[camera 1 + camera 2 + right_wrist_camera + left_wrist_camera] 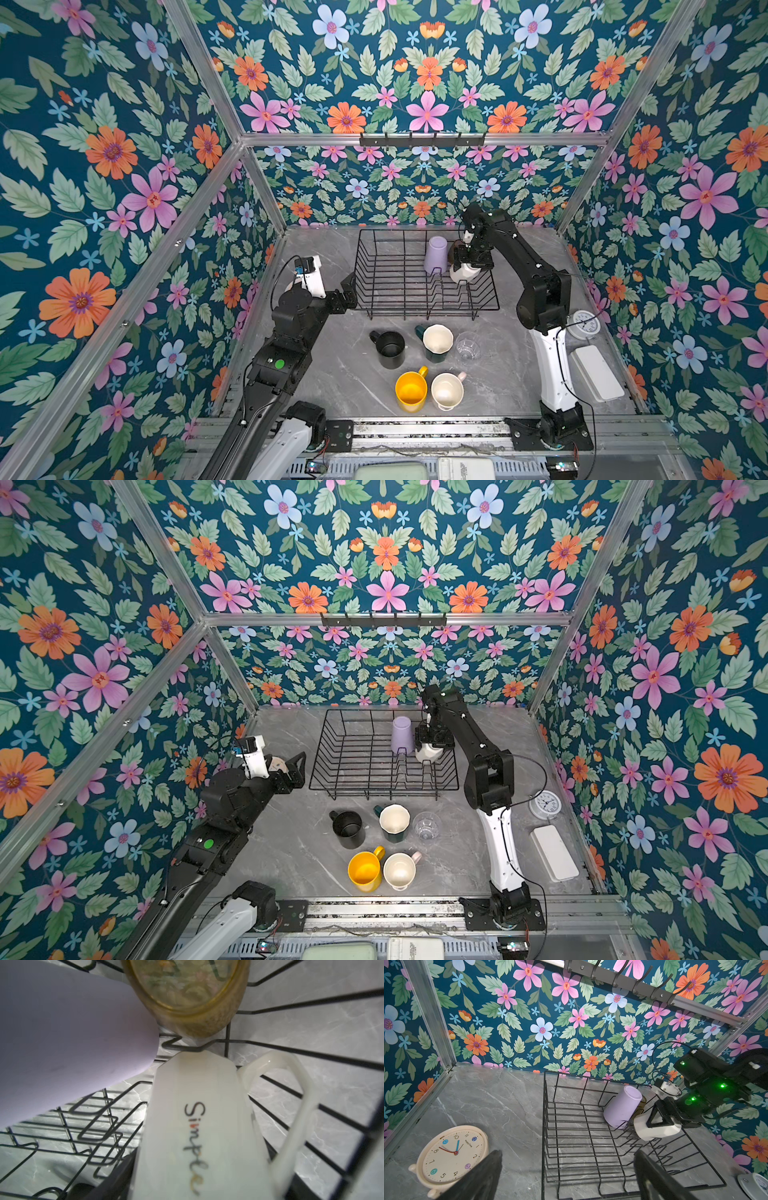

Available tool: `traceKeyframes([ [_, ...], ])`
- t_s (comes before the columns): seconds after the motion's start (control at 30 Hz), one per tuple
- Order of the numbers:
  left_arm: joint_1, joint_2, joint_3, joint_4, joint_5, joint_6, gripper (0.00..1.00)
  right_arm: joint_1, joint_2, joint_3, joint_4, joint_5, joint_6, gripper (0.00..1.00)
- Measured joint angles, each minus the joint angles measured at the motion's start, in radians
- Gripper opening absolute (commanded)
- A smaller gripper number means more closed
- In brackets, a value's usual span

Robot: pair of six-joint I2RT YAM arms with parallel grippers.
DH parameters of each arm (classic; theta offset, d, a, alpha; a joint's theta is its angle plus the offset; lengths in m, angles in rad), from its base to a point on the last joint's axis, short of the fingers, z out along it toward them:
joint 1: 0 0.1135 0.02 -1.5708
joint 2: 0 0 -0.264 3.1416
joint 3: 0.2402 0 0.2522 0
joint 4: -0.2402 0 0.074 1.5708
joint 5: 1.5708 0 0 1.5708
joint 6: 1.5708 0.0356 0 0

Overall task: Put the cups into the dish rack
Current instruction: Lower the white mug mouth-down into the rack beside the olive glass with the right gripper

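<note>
The black wire dish rack (428, 308) (382, 788) stands at mid-table. Inside it a lilac tumbler (436, 254) (623, 1108) sits upside down, and an olive-brown tumbler (193, 1001) lies behind it. My right gripper (471, 259) (199, 1163) is shut on a white mug (463, 274) (197, 1126) lettered "Simple", held low over the prongs beside the lilac tumbler. My left gripper (351, 291) (568, 1154) hangs open and empty at the rack's left side. In front of the rack stand a black mug (390, 349), a dark-green mug (437, 341), a clear glass (467, 345), a yellow mug (411, 391) and a pale-pink mug (447, 390).
A round cream clock (452, 1157) lies left of the rack, close under my left gripper. A white clock (584, 324) and a white box (596, 372) sit by the right wall. A black hook rail (422, 140) hangs on the back wall.
</note>
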Motion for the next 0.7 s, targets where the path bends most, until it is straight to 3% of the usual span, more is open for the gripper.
traceKeyframes([
  [0.1, 0.000, 0.003, 0.000, 0.000, 0.000, 0.000, 1.00, 0.000, 0.010, 0.002, 0.007, 0.000, 0.001, 0.25],
  [0.33, 0.000, 0.006, 0.000, -0.001, -0.001, 0.000, 1.00, 0.000, 0.013, 0.000, 0.015, 0.000, 0.002, 0.76],
  [0.47, 0.000, 0.011, 0.000, 0.000, -0.002, 0.000, 1.00, 0.000, 0.003, -0.011, 0.022, -0.005, 0.001, 0.84],
  [0.7, 0.000, 0.011, 0.000, -0.003, -0.005, 0.000, 1.00, 0.000, -0.031, -0.017, 0.035, -0.012, 0.001, 0.87],
])
